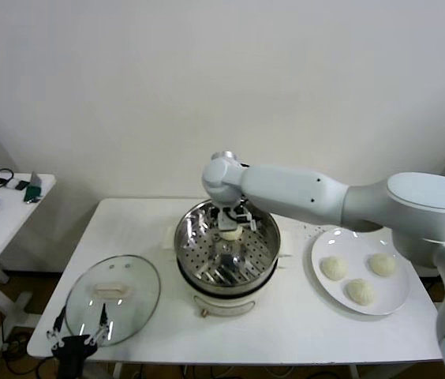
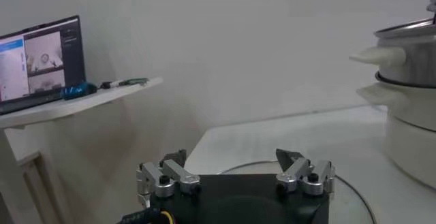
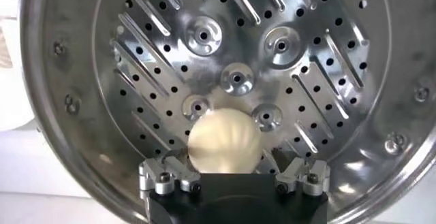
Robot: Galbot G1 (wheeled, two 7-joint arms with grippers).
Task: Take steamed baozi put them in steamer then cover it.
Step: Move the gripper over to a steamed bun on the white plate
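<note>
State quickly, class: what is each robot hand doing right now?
Left hand: open, holding nothing, parked near the glass cover.
Right hand: over the steamer, a baozi between its fingers; it is open, not gripping.

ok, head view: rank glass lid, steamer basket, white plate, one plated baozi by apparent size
1-3. steamer basket, white plate, glass lid: look alike, not ranking.
4. plated baozi, clearly smallest.
</note>
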